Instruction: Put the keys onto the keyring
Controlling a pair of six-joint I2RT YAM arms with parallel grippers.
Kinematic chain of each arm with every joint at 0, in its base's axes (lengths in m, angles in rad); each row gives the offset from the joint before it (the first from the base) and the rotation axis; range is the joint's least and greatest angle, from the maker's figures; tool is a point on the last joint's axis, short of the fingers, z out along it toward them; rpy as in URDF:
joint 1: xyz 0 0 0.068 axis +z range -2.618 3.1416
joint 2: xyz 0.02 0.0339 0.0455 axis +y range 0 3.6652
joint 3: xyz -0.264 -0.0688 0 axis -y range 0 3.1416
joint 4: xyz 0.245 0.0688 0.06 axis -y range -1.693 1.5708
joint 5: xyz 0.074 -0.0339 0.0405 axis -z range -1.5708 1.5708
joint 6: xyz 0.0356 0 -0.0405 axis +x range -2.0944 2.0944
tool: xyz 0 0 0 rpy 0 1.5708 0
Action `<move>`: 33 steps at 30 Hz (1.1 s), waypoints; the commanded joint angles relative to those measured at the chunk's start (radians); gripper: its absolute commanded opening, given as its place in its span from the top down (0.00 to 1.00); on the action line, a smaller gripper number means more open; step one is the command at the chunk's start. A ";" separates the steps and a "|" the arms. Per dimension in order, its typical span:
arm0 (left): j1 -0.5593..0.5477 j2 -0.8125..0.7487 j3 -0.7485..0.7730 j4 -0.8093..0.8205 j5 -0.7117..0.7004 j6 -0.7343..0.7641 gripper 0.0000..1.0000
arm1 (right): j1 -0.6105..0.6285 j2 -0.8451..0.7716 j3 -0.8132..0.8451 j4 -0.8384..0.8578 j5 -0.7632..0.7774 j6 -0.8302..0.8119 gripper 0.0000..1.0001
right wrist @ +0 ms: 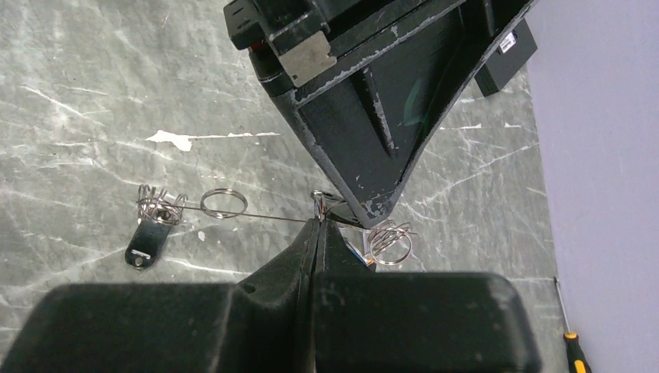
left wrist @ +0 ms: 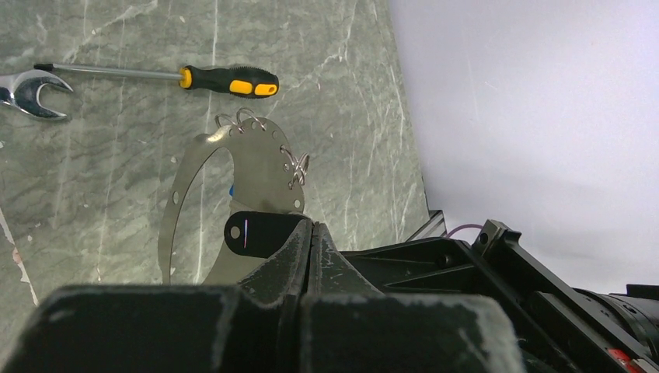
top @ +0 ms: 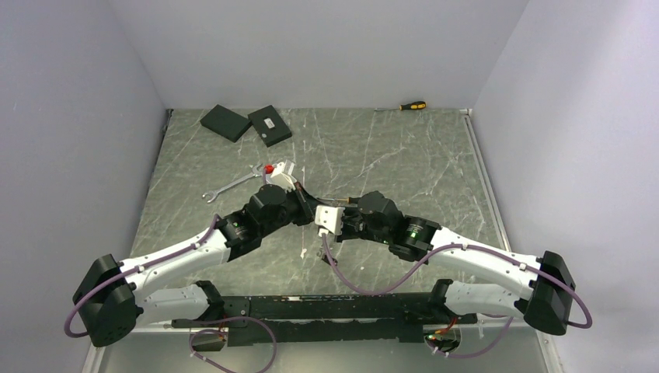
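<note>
Left wrist view: left claw clamps keyring; right claw, shut beside it, must work key on gently.

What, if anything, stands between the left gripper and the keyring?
Nothing visible does. The left gripper is shut right at the lower end of the keyring, beside a black key head. The right gripper, also shut, meets the keyring's thin edge from the opposite side. The screwdriver and wrench lie well apart from it.
</note>
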 commanded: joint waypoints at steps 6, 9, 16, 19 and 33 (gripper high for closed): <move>0.000 -0.004 -0.015 0.038 0.006 -0.013 1.00 | -0.004 0.001 0.063 0.077 0.037 0.008 1.00; 0.000 -0.005 -0.017 0.041 0.008 -0.013 1.00 | -0.004 -0.002 0.063 0.074 0.046 0.008 1.00; 0.000 -0.009 -0.025 0.050 0.006 -0.011 1.00 | -0.004 -0.010 0.061 0.066 0.047 0.011 1.00; -0.001 -0.007 -0.025 0.051 0.008 -0.011 1.00 | -0.004 -0.015 0.059 0.063 0.047 0.011 1.00; 0.001 -0.028 -0.039 0.053 -0.019 -0.006 1.00 | -0.005 -0.044 0.045 0.051 0.082 0.017 1.00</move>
